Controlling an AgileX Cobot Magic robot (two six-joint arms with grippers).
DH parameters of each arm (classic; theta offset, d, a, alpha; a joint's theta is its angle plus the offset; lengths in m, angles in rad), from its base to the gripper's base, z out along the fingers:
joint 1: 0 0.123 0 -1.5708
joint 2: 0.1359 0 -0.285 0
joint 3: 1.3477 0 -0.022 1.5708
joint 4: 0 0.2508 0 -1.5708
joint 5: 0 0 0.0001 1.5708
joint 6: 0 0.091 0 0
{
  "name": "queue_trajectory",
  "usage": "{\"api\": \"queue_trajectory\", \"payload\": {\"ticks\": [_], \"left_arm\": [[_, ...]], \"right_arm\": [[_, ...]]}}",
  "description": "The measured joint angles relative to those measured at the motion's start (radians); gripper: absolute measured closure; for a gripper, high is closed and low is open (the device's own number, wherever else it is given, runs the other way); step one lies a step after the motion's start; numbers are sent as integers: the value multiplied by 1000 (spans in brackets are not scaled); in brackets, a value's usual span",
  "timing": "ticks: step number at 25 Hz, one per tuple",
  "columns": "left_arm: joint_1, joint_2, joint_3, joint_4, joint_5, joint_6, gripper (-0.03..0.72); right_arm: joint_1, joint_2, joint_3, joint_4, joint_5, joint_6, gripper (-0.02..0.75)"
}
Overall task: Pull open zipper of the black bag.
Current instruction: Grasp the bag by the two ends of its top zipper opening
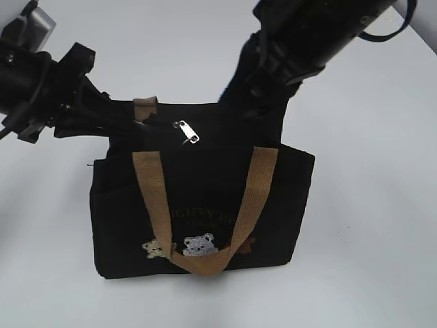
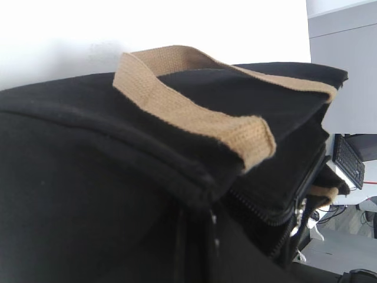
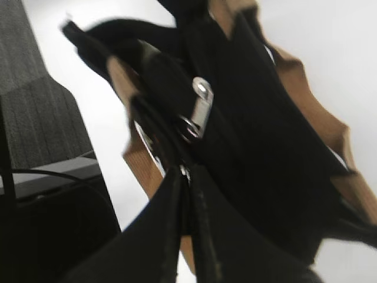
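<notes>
The left tool, not the right, pinches the boxy black bag, silver zipper pull lying free

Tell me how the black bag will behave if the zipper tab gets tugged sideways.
The black bag is soft fabric, so its top will probably flex toward the tug. It stands upright and boxy, so it could slide or tip. The small metal zipper tab may slip.

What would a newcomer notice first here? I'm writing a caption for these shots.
A black bag stands mid-table with tan handles and bear patches low on its front. A silver pull tab lies on the top edge. Both arms crowd the bag's back corners.
</notes>
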Motion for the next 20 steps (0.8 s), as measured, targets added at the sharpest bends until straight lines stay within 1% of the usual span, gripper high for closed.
{"api": "queue_trajectory", "payload": {"ticks": [2,5,7,11,15,18,20], "left_arm": [[0,0,0,0,1,0,684],[0,-6,0,-1,2,0,684],[0,-21,0,2,5,0,684],[0,-40,0,7,7,0,684],[0,-40,0,7,8,0,684],[0,-41,0,7,9,0,684],[0,-42,0,7,9,0,684]], "right_arm": [[28,3,0,67,-26,-55,652],[65,35,0,96,-69,-85,543],[75,68,0,98,-92,-87,506],[77,109,0,101,-147,-80,486],[77,123,0,96,-154,-78,483],[77,123,0,45,-154,-58,488],[77,123,0,-6,-154,-35,524]]}}
